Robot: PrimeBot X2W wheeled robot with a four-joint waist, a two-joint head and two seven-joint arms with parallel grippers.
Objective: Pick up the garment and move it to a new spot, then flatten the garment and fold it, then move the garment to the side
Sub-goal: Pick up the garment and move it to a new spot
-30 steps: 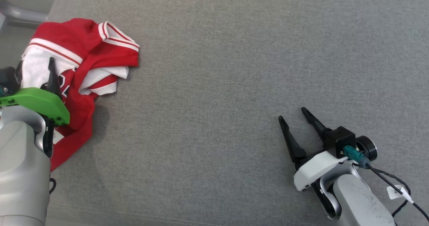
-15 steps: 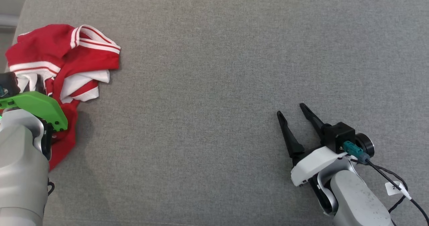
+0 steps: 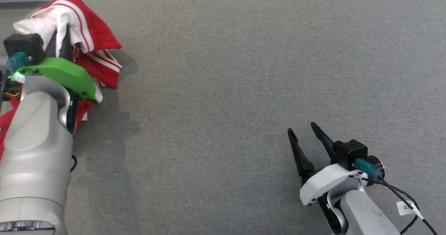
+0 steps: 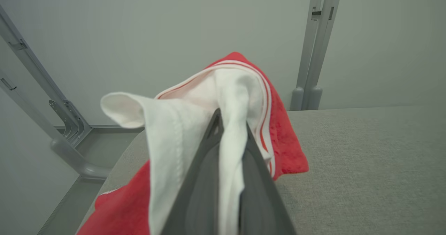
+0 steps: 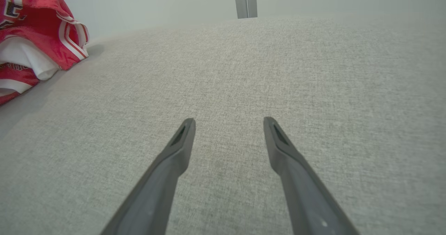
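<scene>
Left pincer was clenched on a white fold of the red-and-white garment, bunched at the table's far-left corner. Right pincer released, near-right edge, well apart.

One garment. Two grippers, namely left gripper and right gripper, with four fingers in all. One table. Two covers: one green cover, one white cover. Two blocks: left block, right block. One tag.
</scene>
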